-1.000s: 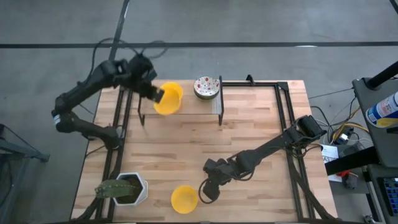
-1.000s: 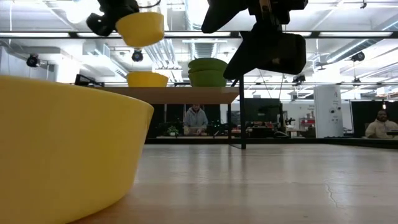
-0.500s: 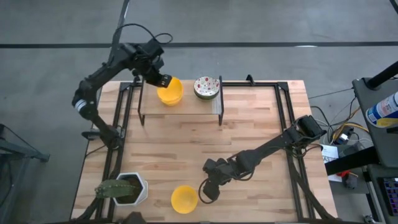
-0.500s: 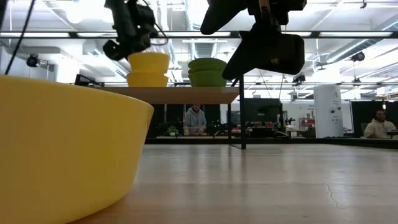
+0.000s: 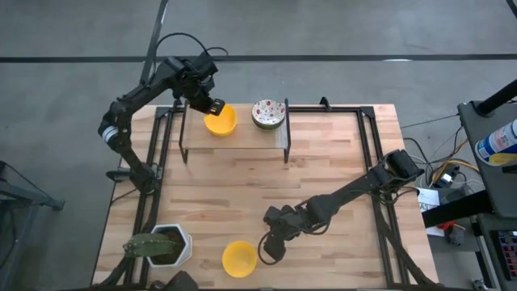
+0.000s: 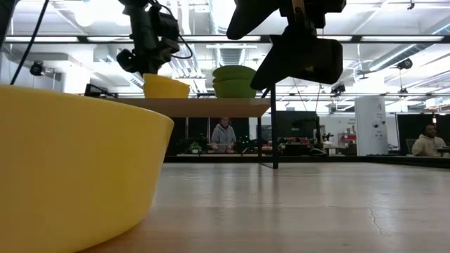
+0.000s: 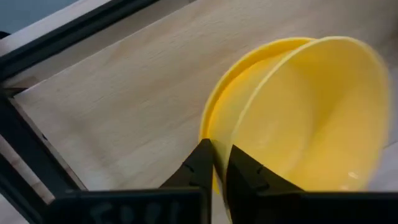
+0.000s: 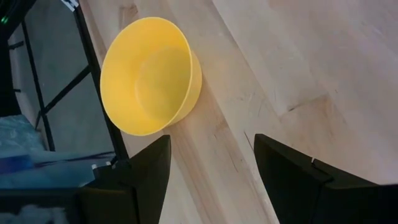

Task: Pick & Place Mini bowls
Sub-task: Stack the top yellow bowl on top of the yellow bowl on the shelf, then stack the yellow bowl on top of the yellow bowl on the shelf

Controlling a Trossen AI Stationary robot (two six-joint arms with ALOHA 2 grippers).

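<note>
The left end effector (image 5: pixel 212 107) is up at the small shelf (image 5: pixel 242 139) at the tabletop's (image 5: pixel 323 178) far edge, its fingers (image 7: pixel 202 163) pinched close on the rim of a yellow bowl (image 5: pixel 221 120) — one finger inside, one outside. That bowl sits nested in a second yellow one on the shelf, slightly off-centre in the left wrist view. Just beside the pair on the same shelf stands the speckled bowl (image 5: pixel 268 112), which from the low view is a stack with green outsides (image 6: pixel 235 79).

The right end effector (image 5: pixel 265 249) hovers low near the front edge, fingers spread wide and empty, just beside a lone yellow bowl (image 5: pixel 240 258) standing upright on the wood. A white pot with a cactus (image 5: pixel 161 245) stands at the front left corner.
</note>
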